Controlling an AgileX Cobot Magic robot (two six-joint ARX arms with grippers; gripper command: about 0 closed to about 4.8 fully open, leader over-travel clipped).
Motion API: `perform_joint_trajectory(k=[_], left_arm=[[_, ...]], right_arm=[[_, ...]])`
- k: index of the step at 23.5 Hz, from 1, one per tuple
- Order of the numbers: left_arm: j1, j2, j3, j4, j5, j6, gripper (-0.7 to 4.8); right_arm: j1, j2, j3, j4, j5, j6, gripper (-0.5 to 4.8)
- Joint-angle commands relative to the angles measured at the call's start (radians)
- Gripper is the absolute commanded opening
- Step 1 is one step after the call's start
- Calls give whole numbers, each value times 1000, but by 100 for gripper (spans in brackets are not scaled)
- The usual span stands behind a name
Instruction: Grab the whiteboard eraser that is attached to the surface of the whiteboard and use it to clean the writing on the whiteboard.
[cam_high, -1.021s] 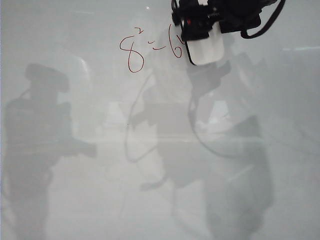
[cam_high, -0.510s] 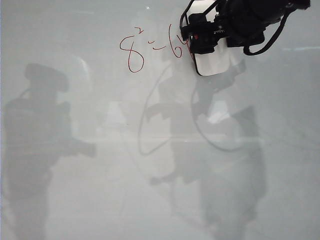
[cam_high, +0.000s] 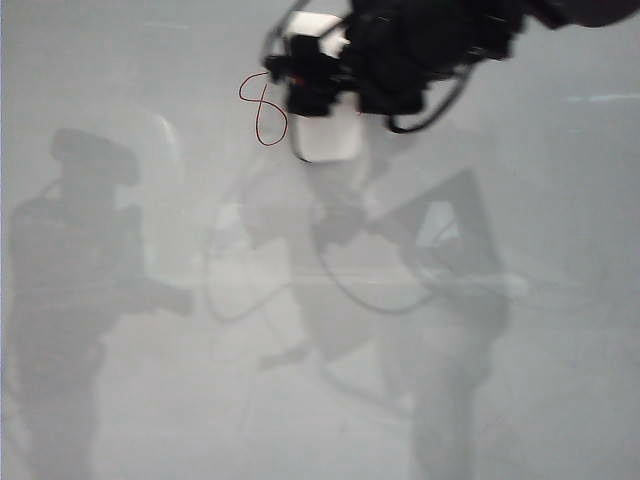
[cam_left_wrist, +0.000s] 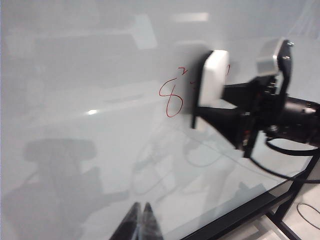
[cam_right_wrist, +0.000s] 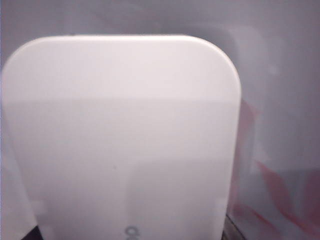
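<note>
Near twelve o'clock of the exterior view, the right arm's black two-finger gripper (cam_high: 325, 100) reached in from one o'clock and held the small white rectangular whiteboard eraser with rounded corners (cam_high: 330, 138), its jaws closed on the block's sides. The eraser lay flat against the large glossy pale grey-white whiteboard (cam_high: 150, 380), just below the gripper's dark body. Immediately at the eraser's nine o'clock side stood a red handwritten figure eight (cam_high: 263, 108), uncovered; any writing at the eraser's three o'clock side could not be made out.

From the left wrist view, the eraser (cam_left_wrist: 214, 77) showed edge-on, pressed against the whiteboard (cam_left_wrist: 75, 100), with the right gripper (cam_left_wrist: 216, 107) clamped on it from behind and the red eight with a small mark above it (cam_left_wrist: 172, 97) just beside the block. The left gripper (cam_left_wrist: 140, 222) showed only as two dark fingertips at that picture's edge, pressed together with no gap and nothing between them, well apart from the eraser and hanging off the board.

Close up in the right wrist view, the eraser's white back (cam_right_wrist: 120, 140) filled most of the picture, with smeared reddish traces (cam_right_wrist: 265, 185) on the board beside it.

Grey shadows of the arms (cam_high: 90, 280) fell across the board's lower half.
</note>
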Motion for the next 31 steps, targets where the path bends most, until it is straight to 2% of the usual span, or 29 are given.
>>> perform_joint_trajectory(k=[1, 8, 11, 15, 17, 21, 23, 26, 31], left_arm=[[-1, 0, 6, 10, 2, 4, -5], [-1, 1, 6, 10, 2, 4, -5], [0, 0, 6, 10, 2, 4, -5], [0, 0, 6, 10, 2, 4, -5], [0, 0, 6, 10, 2, 4, -5], [0, 0, 6, 11, 1, 4, -6], [0, 0, 6, 11, 1, 4, -5], [0, 0, 6, 11, 1, 5, -6], [0, 0, 6, 11, 2, 4, -5]], right_arm=[[13, 83, 100, 53, 19, 0, 175], [92, 189, 219, 40, 28, -1, 175], [116, 199, 233, -13, 111, -4, 174], [115, 180, 232, -105, 285, -5, 175], [114, 148, 232, -130, 290, -32, 175], [97, 68, 228, -191, 369, -112, 175], [69, 25, 220, -259, 381, -111, 175], [25, -64, 139, -259, 384, -138, 175], [-56, -224, -54, -185, 278, -147, 175]])
